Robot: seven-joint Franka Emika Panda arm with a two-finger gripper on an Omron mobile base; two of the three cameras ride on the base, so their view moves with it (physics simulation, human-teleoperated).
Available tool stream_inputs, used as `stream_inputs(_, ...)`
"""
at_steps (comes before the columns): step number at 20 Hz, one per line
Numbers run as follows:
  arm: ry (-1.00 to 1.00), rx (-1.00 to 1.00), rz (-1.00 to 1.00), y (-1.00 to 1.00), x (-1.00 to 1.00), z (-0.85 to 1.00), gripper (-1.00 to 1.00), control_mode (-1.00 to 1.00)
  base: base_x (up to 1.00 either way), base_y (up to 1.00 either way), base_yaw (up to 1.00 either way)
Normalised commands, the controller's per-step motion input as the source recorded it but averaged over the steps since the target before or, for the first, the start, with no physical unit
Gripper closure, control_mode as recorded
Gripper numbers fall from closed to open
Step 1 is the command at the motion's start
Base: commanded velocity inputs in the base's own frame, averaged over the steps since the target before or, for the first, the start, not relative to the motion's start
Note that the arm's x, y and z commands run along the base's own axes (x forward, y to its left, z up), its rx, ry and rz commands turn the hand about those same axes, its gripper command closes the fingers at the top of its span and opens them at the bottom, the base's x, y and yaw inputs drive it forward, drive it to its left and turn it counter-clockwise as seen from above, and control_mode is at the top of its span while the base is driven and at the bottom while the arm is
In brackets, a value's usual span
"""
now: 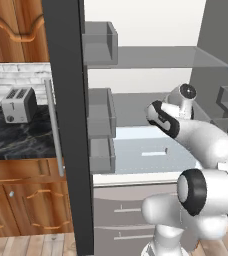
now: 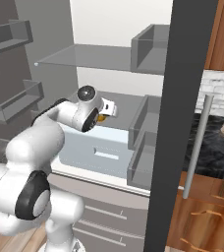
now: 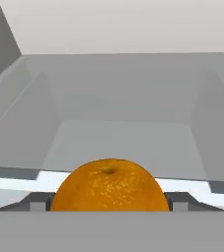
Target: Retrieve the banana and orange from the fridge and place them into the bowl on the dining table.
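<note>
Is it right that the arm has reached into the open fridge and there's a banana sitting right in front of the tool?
Not quite. The fruit in front of the tool is the orange, round and bright, not a banana; the hand view shows it plainly. The rest holds: the arm has reached into the open fridge.

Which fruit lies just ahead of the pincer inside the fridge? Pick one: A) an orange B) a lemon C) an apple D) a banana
A: the hand view shows a round orange close ahead, with the fridge interior behind it.
</note>
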Motion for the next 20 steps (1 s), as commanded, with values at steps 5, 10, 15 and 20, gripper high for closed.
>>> stream_inputs(5, 0.24, 0.0, 0.0, 0.0, -1.0, 0.46, 1.0, -1.0, 0.0, 0.0, 0.0)
stream_inputs(10, 0.04, 0.0, 0.0, 0.0, -0.99, 0.04, 1.0, -1.0, 0.0, 0.0, 0.0)
stream_inputs(15, 0.0, 0.0, 0.0, 0.0, -0.83, 0.01, 1.0, -1.0, 0.0, 0.0, 0.0)
stream_inputs(20, 0.0, 0.0, 0.02, 0.0, -0.76, 0.0, 1.0, -1.0, 0.0, 0.0, 0.0)
